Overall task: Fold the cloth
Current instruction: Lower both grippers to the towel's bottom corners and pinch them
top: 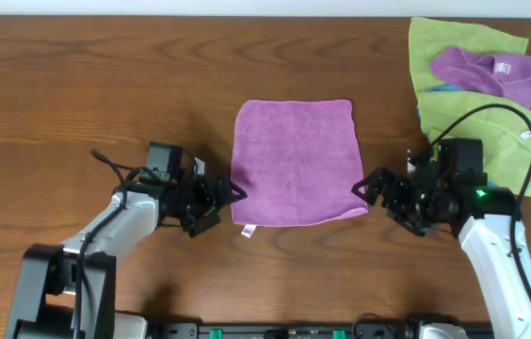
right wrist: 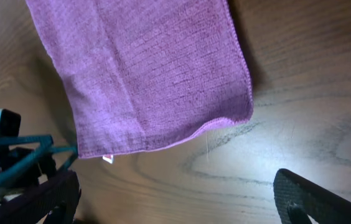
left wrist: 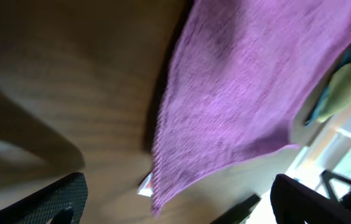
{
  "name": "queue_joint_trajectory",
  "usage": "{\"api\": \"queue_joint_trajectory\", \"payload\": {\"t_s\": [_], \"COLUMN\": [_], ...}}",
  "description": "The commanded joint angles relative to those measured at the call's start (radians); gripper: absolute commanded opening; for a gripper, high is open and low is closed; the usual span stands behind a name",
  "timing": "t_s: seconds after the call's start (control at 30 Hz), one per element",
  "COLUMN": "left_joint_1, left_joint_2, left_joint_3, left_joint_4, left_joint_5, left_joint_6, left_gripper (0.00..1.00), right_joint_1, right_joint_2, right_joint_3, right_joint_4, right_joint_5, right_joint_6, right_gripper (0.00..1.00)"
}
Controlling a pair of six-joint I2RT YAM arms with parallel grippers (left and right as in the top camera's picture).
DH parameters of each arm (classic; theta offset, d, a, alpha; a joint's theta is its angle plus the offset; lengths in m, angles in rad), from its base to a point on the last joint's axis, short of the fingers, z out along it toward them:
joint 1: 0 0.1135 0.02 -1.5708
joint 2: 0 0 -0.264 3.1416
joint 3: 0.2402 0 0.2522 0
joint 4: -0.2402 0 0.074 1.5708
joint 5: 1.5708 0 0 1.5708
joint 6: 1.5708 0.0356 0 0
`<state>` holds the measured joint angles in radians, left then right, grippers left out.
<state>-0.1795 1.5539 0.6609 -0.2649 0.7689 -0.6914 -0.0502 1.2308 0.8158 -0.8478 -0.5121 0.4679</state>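
The pinkish-purple cloth (top: pixel 296 162) lies spread flat in the middle of the wooden table, with a small white tag (top: pixel 247 229) at its near-left corner. My left gripper (top: pixel 229 201) is low at that near-left corner, open, with nothing between its fingers. In the left wrist view the cloth (left wrist: pixel 244 93) runs away from the jaws and its tagged corner (left wrist: pixel 144 185) sits between them. My right gripper (top: pixel 369 194) is open just off the near-right corner. In the right wrist view the cloth (right wrist: pixel 144 68) lies ahead of the jaws, apart from both fingers (right wrist: pixel 312 199).
At the back right, lime-green cloths (top: pixel 491 122) are stacked with a darker violet cloth (top: pixel 487 71) bunched on top. My right arm's cable arcs over that pile.
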Motion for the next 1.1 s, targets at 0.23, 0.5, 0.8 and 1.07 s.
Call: {"api": "queue_joint_trajectory", "payload": {"t_s": [0.23,0.5,0.8,1.07], "left_joint_1": [-0.027,-0.12,-0.124,-0.124], "left_joint_2": [-0.004,-0.004,0.029,0.126], "left_joint_3": [-0.055,-0.056,-0.056,-0.056], "left_joint_4": [0.125,0.167,0.227,0.345], "left_joint_5": [0.004,-0.084,-0.132,-0.058], "left_joint_6": [-0.155,-0.209,-0.233,-0.241], "left_gripper": [0.95,0.95,0.94,0.67], "right_joint_1": [-0.008,-0.008,-0.008,-0.008], "right_joint_2": [-0.011,-0.012,-0.012,-0.011], "right_joint_3": [-0.005,-0.005,-0.005,-0.005], "right_joint_4": [-0.005,-0.006,-0.028,-0.035], "right_joint_5": [-0.046,-0.084,-0.099,-0.096], "right_joint_6": [0.044,0.059,0.059,0.059], "right_gripper": [0.99,0.99,0.99,0.99]}}
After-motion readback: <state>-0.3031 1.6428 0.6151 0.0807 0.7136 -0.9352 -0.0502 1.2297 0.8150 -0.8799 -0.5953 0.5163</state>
